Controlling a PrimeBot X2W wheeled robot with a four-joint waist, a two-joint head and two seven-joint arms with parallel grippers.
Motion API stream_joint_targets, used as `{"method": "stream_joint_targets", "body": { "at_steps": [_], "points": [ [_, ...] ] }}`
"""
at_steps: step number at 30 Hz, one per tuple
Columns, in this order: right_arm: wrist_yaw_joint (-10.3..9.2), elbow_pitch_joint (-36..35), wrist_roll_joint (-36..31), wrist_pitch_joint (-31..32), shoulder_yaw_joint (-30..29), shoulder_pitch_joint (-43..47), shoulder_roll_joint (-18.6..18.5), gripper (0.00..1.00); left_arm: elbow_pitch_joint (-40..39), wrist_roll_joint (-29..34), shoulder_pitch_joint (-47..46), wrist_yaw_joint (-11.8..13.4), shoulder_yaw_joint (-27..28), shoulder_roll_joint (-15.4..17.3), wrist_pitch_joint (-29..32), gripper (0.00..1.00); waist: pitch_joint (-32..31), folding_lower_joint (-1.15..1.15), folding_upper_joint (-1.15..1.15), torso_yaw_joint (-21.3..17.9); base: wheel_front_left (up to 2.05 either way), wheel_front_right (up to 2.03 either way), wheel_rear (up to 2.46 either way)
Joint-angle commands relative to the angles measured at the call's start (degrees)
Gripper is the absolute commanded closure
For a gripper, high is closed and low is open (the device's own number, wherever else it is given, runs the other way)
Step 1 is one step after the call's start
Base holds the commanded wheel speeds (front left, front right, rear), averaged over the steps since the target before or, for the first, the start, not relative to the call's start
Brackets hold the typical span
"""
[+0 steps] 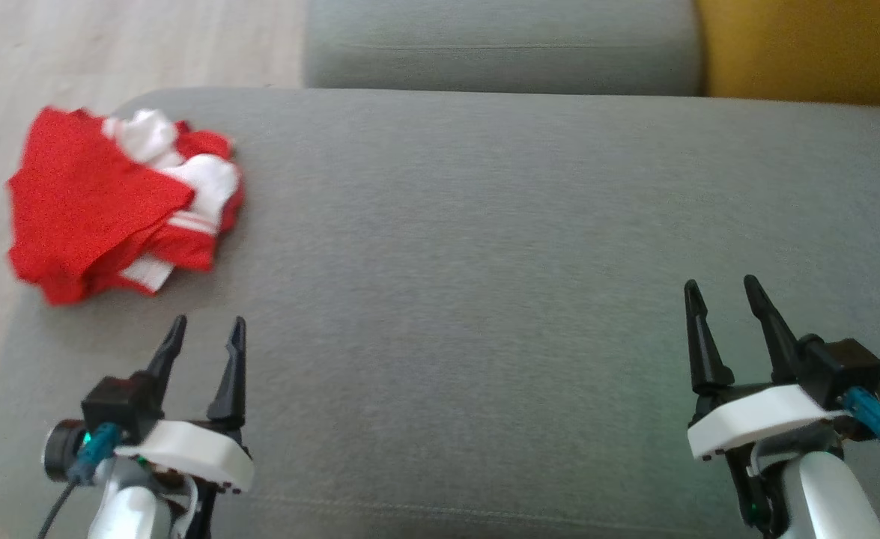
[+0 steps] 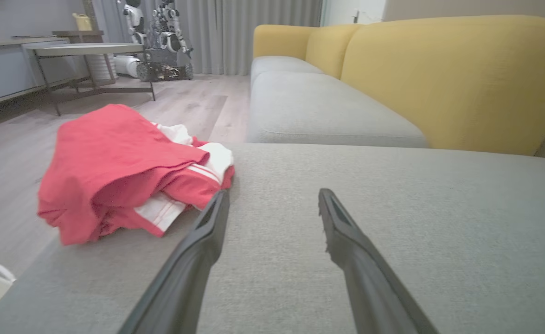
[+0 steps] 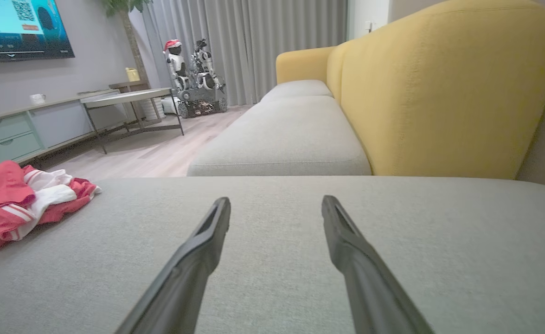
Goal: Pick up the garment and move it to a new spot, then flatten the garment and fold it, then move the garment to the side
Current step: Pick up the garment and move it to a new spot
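A red and white garment point(image 1: 121, 202) lies crumpled at the far left corner of the grey sofa cushion point(image 1: 484, 262), part of it hanging over the left edge. In the left wrist view the garment point(image 2: 124, 181) sits just ahead and to the left of my fingers. My left gripper point(image 1: 207, 333) hovers open over the cushion a little nearer than the garment, holding nothing. My right gripper point(image 1: 724, 296) is open and empty too, far off at the cushion's right side. From the right wrist the garment point(image 3: 26, 199) appears at the left edge.
A second grey seat cushion point(image 1: 499, 45) lies beyond, with the yellow sofa back point(image 1: 806, 49) to the right. Pale wood floor point(image 1: 110, 45) runs along the left. Across the room stand a low table point(image 3: 124, 99), a cabinet point(image 3: 8, 134) and another robot point(image 3: 193, 79).
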Motion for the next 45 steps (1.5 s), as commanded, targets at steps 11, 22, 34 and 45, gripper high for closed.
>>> {"method": "stream_joint_targets", "body": {
  "at_steps": [11, 22, 34, 45],
  "points": [
    [-0.04, -4.7, 0.7, 1.5, 3.1, -1.8, -0.1, 0.00, -2.0, -1.3, -3.9, 1.1, 5.2, 3.2, -0.7, 0.00, 0.2, 0.00, 0.00, 13.9, 0.00, 0.00, 0.00],
    [-0.04, -4.7, 1.1, 1.8, 3.9, -1.7, -0.1, 0.00, -2.5, -1.8, -3.0, 1.5, 6.2, 3.6, -0.7, 0.00, 0.3, 0.00, 0.00, 17.8, 0.00, 0.00, 0.00],
    [-0.04, -4.9, -0.6, 2.3, 3.8, -1.7, -0.1, 0.00, -2.6, -2.0, -3.3, 1.8, 5.9, 3.7, -0.7, 0.00, 0.4, 0.00, 0.00, 17.8, 0.00, 0.00, 0.00],
    [-0.04, -7.6, -3.2, 4.5, 3.6, -3.8, -0.1, 0.00, -2.6, -3.3, -8.8, 1.1, 5.9, 4.3, -0.6, 0.00, 5.5, 0.00, 0.00, 17.0, 0.00, 0.00, 0.00]
  ]
}}
